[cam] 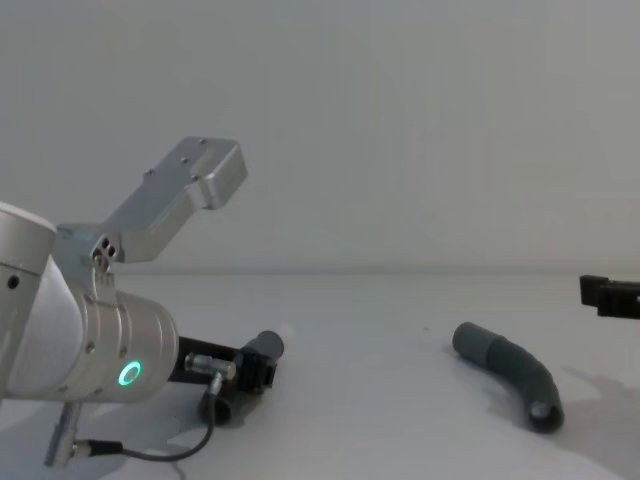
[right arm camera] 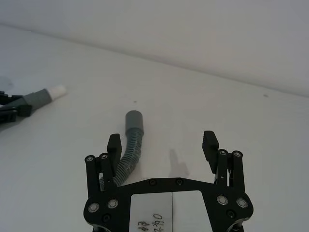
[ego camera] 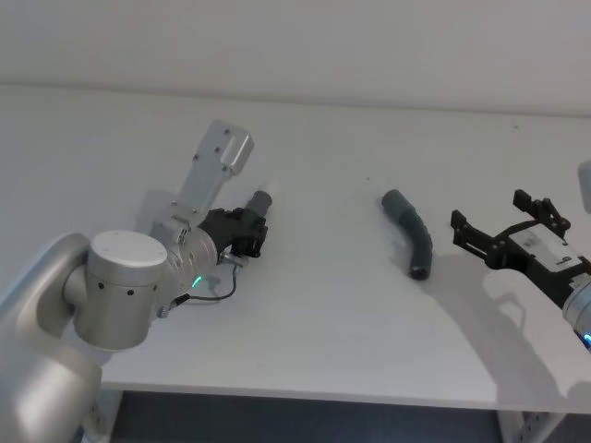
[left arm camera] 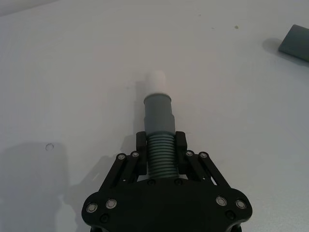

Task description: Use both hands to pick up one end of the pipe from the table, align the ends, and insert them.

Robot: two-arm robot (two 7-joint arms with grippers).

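Firmly clamped by the left gripper (ego camera: 247,224) around its ribbed middle: one grey hose piece (ego camera: 261,200), at nine o'clock on the table (ego camera: 323,314) in the head view, white tip (left arm camera: 157,82) aimed toward one o'clock. Jaws closed snug on the ribs from both sides. Cannot tell whether resting on the surface or raised just off it. Lying flat at three o'clock from it, well apart: the second hose piece (ego camera: 411,233), curved, smooth cuff (right arm camera: 134,119) at its eleven o'clock end. Further toward three o'clock, near that piece but not touching: the right gripper (ego camera: 489,210), jaws spread wide, holding nothing.
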